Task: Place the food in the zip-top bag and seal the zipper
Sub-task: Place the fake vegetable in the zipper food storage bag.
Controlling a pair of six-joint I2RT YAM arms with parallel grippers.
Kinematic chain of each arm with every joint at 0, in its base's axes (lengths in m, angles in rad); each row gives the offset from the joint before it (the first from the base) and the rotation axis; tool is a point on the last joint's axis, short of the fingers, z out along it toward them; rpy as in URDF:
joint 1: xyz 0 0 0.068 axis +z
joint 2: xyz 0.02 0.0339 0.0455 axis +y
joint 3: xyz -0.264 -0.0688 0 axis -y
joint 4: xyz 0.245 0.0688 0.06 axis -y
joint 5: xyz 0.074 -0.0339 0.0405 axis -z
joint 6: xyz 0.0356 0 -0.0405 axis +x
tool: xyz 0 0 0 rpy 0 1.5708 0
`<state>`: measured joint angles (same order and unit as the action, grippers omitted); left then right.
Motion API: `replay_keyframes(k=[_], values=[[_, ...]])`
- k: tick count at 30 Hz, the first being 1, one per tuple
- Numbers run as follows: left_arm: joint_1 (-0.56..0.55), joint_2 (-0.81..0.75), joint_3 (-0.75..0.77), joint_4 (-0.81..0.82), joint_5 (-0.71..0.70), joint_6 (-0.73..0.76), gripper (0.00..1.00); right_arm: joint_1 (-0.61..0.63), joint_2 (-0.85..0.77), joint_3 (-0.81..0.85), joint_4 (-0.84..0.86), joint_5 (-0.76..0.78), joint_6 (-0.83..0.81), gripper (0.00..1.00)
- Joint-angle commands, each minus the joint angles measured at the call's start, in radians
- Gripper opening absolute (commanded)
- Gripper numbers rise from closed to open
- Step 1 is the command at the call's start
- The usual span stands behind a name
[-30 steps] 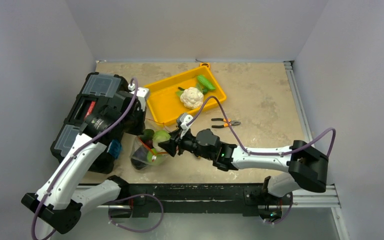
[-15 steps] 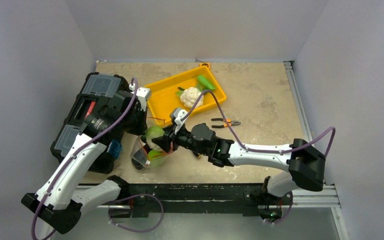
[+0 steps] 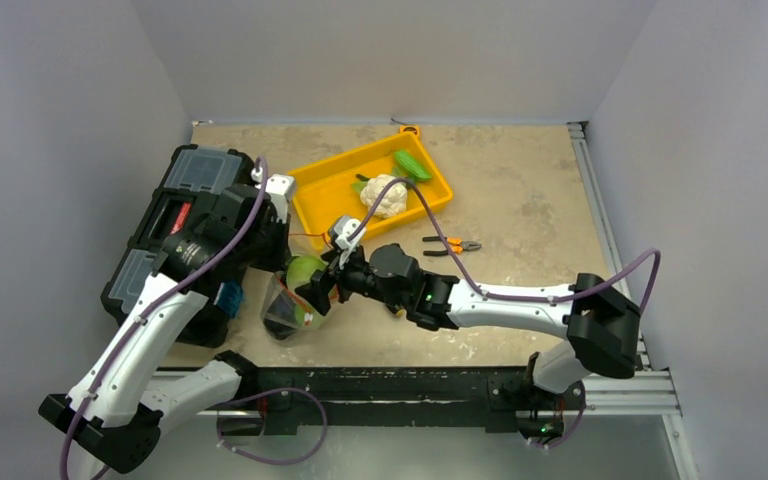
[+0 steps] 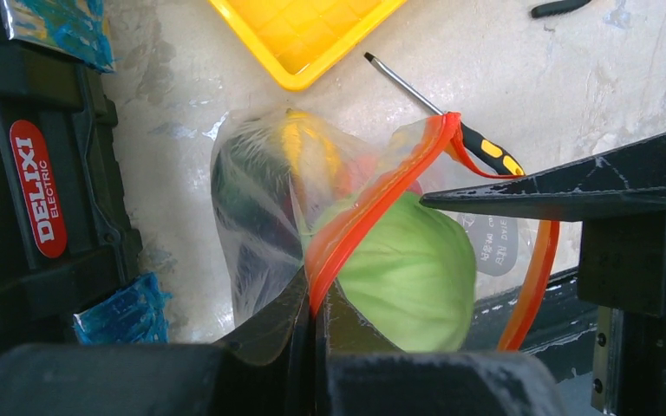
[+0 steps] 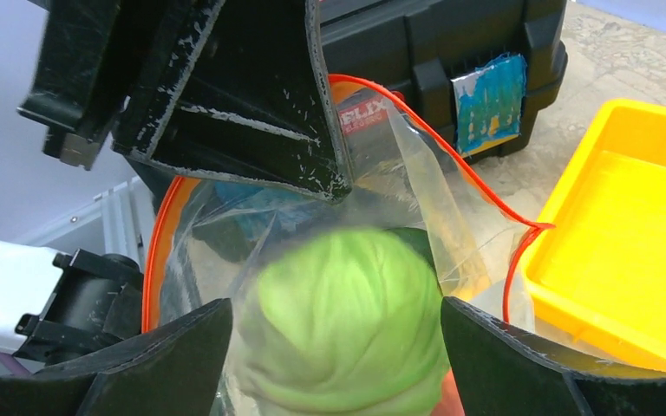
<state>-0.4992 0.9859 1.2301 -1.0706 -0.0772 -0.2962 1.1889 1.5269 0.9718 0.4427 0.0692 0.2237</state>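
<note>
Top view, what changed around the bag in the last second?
The right gripper carried the cabbage left into the mouth of the zip-top bag and opened, releasing it. The left gripper stays shut on the zipper; cauliflower, yellow tray and pliers unmoved.

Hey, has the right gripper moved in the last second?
Yes. The right gripper has slid left, away from the pliers and toward the black toolbox, at the mouth of the zip-top bag.

Bright, even, diffuse lighting with soft shadows; top view sharp, wrist views softer, glare on the zip-top bag [image 4: 256,217], cabbage [image 5: 347,321] blurred close up.
</note>
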Motion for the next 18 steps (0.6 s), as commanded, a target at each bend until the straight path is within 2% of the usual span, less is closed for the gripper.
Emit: replay_keyframes(k=[1,6,18], values=[[-0.004,-0.018,0.01,0.036,0.018,-0.018,0.0,0.0,-0.07,0.022,-0.006,0.026,0.004,0.9],[-0.004,-0.013,0.007,0.035,0.017,-0.016,0.0,-0.001,-0.11,0.019,-0.042,0.029,-0.006,0.93],[-0.004,-0.024,-0.005,0.035,0.018,-0.02,0.0,-0.001,-0.16,-0.003,-0.074,0.094,0.004,0.91]])
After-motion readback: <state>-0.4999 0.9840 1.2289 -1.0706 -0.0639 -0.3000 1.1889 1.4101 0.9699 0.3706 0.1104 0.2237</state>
